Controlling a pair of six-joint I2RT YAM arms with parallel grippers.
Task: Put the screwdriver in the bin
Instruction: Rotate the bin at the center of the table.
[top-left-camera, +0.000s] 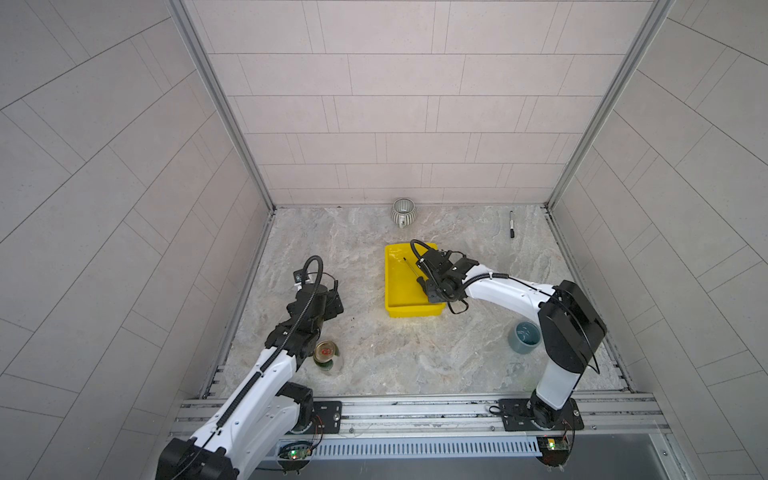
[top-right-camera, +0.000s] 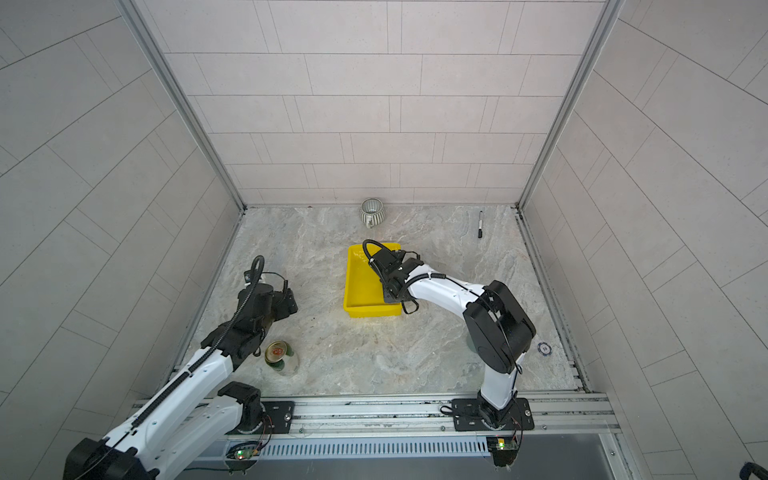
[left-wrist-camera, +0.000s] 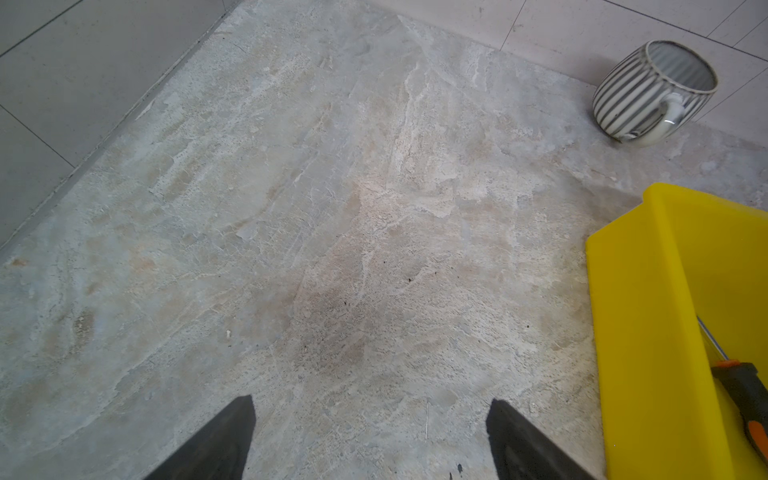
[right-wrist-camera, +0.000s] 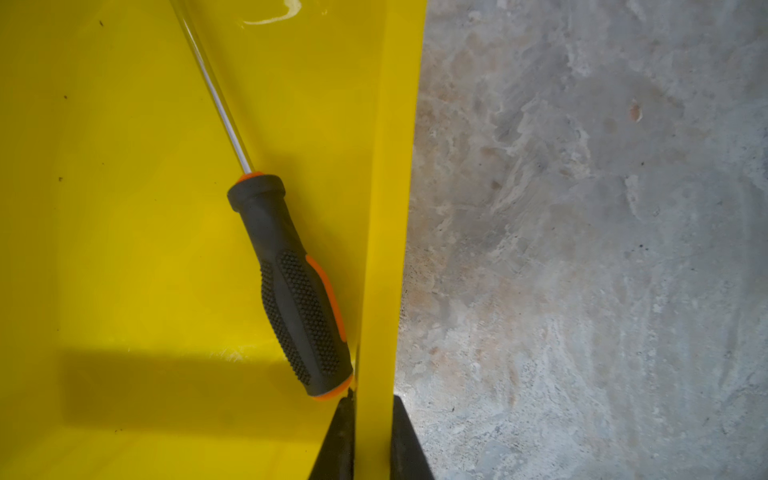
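right arm (top-left-camera: 507, 291): stretched over the bin (top-left-camera: 392, 286), at its 3 o'clock wall.
right gripper (right-wrist-camera: 372, 399): jaws are clamped on that wall.
screwdriver (right-wrist-camera: 291, 282): laid inside.
left gripper (left-wrist-camera: 370, 415): held wide open, 9 o'clock of bin.

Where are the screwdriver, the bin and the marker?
screwdriver (right-wrist-camera: 291, 282): right wrist view, on the black handle.
bin (top-left-camera: 411, 311): in a top view, on the near outer wall.
marker (top-left-camera: 511, 225): in a top view, on the middle of the barrel.
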